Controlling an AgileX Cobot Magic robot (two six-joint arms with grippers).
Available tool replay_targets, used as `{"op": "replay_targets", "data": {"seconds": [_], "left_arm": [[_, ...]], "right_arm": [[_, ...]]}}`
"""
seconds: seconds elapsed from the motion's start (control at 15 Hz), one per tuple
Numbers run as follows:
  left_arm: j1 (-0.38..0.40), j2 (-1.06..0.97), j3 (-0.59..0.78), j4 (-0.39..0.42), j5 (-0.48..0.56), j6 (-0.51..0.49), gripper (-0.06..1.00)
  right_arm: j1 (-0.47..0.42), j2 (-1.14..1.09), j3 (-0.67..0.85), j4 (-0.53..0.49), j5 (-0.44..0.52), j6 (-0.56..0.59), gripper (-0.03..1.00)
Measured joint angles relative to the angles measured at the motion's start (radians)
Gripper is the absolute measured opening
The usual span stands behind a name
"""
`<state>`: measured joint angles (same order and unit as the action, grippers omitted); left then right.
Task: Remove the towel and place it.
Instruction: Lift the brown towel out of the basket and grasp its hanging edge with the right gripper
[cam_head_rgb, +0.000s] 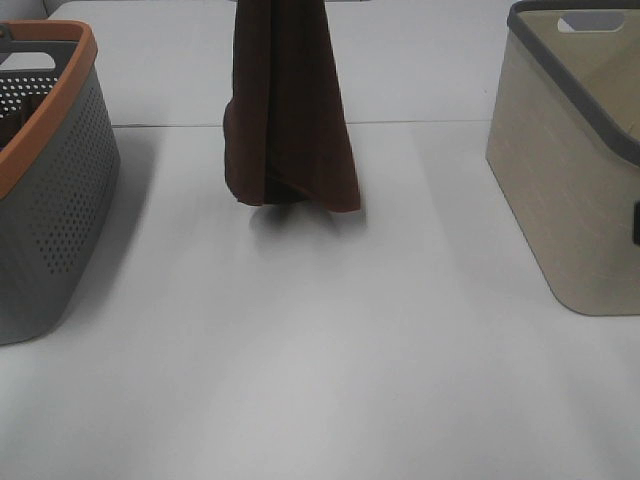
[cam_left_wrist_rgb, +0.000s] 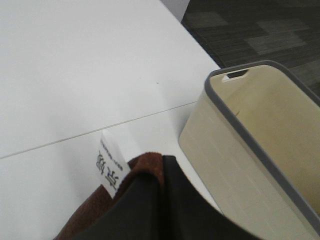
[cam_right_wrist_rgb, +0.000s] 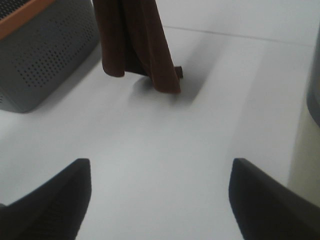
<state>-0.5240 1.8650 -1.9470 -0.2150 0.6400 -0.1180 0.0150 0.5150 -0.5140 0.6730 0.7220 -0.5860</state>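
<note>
Between the grey basket (cam_head_rgb: 50, 200) and the beige basket (cam_head_rgb: 560, 190) the towel (cam_head_rgb: 290, 110) hangs from my left pincer (cam_left_wrist_rgb: 162, 172), clamped on it, right pincer (cam_right_wrist_rgb: 160, 195) spread wide and empty: removed, I judge, not yet placed

The towel (cam_head_rgb: 290, 110) hangs over the table (cam_head_rgb: 320, 380), between the left basket (cam_head_rgb: 50, 200) and the right basket (cam_head_rgb: 565, 190).

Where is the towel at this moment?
In the exterior high view the towel hangs from the left gripper over the table, just left of centre, between the grey basket and the beige basket.
</note>
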Motion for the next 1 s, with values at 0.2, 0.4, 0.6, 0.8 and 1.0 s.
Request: {"op": "replay_targets", "data": {"seconds": [0.2,0.4,0.6,0.8,1.0], "left_arm": [[-0.056,0.027,0.0,0.133,0.015,-0.162,0.0],[-0.099,0.032,0.0,0.139,0.015,-0.175,0.0],[-0.113,0.032,0.0,0.135,0.019,-0.176,0.0],[-0.113,0.032,0.0,0.124,0.03,-0.176,0.0],[-0.116,0.032,0.0,0.087,0.036,-0.176,0.0]], "right_arm": [[0.0,0.168,0.0,0.311,-0.078,-0.345,0.73],[0.0,0.293,0.0,0.533,-0.09,-0.605,0.7],[0.027,0.421,-0.035,0.636,-0.117,-0.727,0.69],[0.236,0.523,-0.148,0.482,-0.25,-0.656,0.68],[0.473,0.643,-0.23,0.168,-0.488,-0.43,0.66]]}}
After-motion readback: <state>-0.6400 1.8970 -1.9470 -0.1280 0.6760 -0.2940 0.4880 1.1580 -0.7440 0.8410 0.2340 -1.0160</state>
